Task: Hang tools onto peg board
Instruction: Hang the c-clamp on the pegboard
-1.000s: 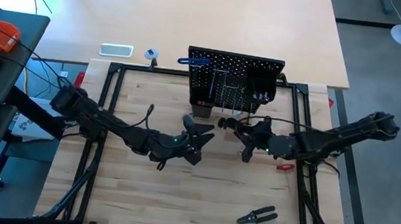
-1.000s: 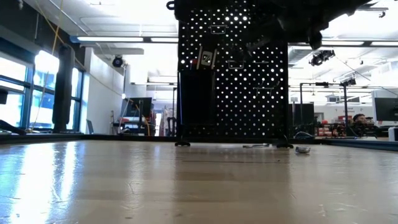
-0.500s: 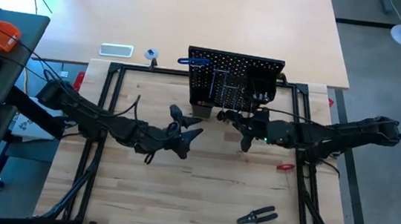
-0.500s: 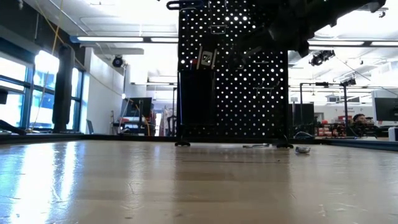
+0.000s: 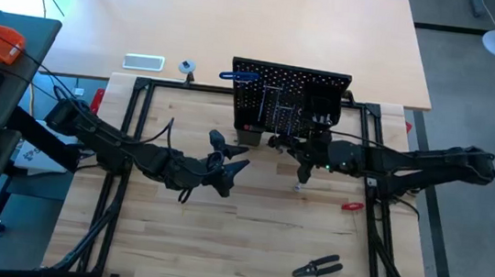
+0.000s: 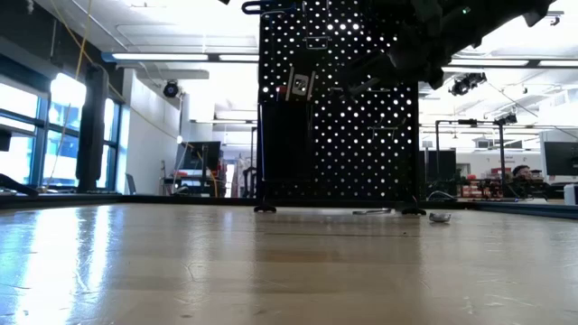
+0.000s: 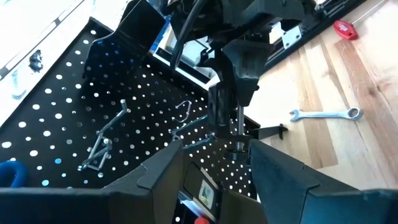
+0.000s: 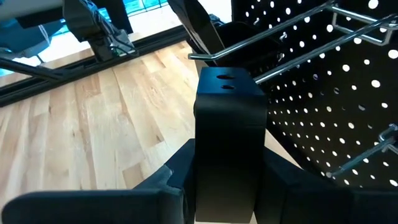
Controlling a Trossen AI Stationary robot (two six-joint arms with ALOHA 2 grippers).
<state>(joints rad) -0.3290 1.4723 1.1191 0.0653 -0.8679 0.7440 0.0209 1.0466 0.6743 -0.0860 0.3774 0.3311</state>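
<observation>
Right gripper (image 5: 304, 154) held the black clamp (image 8: 229, 146) just before the peg board (image 5: 290, 97).
The left wrist view caught a silver wrench (image 7: 324, 114) on the table; left gripper (image 5: 224, 159), at nine o'clock, hung spread and empty.

No word, number or brand can be read in any view; the small white label low on the peg board (image 7: 204, 194), just beyond the left hand's fingers, shows only tiny marks too small to tell.
</observation>
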